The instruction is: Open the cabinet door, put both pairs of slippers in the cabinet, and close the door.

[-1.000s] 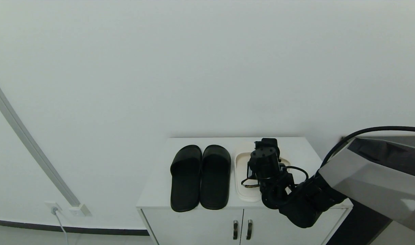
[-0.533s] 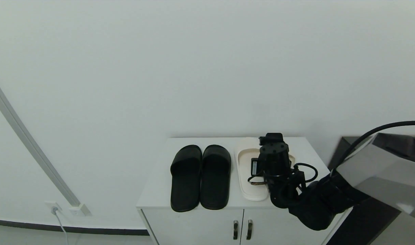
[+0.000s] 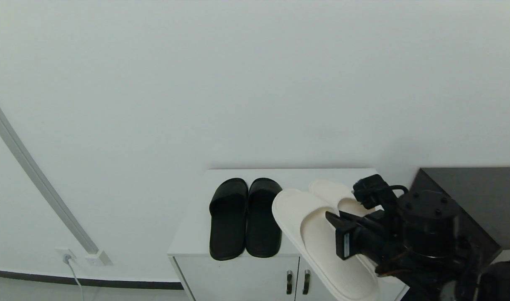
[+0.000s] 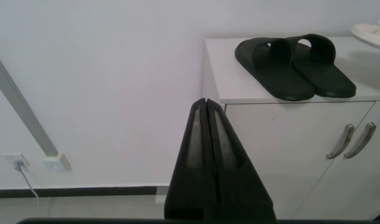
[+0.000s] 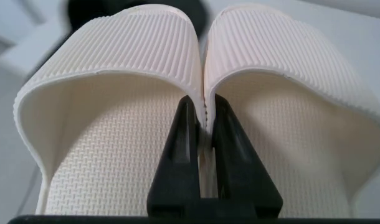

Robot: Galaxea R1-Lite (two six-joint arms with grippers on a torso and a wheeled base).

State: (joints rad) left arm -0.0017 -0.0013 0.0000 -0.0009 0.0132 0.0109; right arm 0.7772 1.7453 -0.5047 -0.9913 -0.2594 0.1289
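Pick-up step: right gripper [image 5: 204, 107] fingers pinch the touching inner walls of the white slippers [image 3: 317, 225], one slipper on either side; left gripper [image 4: 206, 104], fingers pressed together, must probably first open the shut cabinet doors [image 3: 238, 278] ahead.

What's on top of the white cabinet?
The black slippers lie side by side on the cabinet top. The white slippers hang lifted, pinched in the right tool, covering the top's right part.

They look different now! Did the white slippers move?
Yes. The white slippers lifted off the cabinet, tilting out past its front edge, pinched in the right pincer.
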